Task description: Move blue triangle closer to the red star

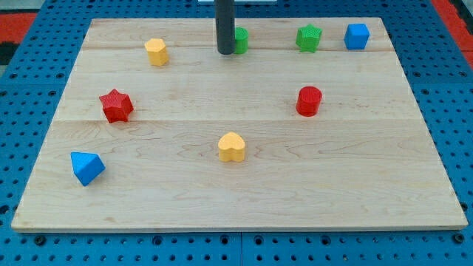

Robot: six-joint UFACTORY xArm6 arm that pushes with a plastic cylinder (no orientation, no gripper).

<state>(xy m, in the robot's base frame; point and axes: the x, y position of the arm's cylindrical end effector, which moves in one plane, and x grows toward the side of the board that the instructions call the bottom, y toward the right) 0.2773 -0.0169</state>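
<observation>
1. A wooden board (244,185) is seen lying on a blue pegboard (29,81); the board serves as the only carrier, and eight blocks are borne on it.
2. My tip (225,52) is seen at the board's 12 o'clock edge, set down just beside a green block (241,39), which is partly hidden behind the rod, but can be seen to be a cylinder.
3. No jaws are carried by the rod; nothing is held by it, and whether the tip touches the green block cannot be told.
4. The blue triangle (87,168) is found near the board's 8 o'clock corner, well apart from the tip.
5. The red star (116,106) is placed at about 9 o'clock on the board, at 1 o'clock from the blue triangle, with bare wood between the two.
6. A yellow hexagon (156,52) is seen at 11 o'clock, to the view's left of the tip.
7. A green star (309,38) and a blue cube (356,36) are set near each other at 1 o'clock.
8. A red cylinder (309,101) is seen at 2 o'clock from the board's middle.
9. A yellow heart (231,147) is placed just toward 6 o'clock from the middle.
</observation>
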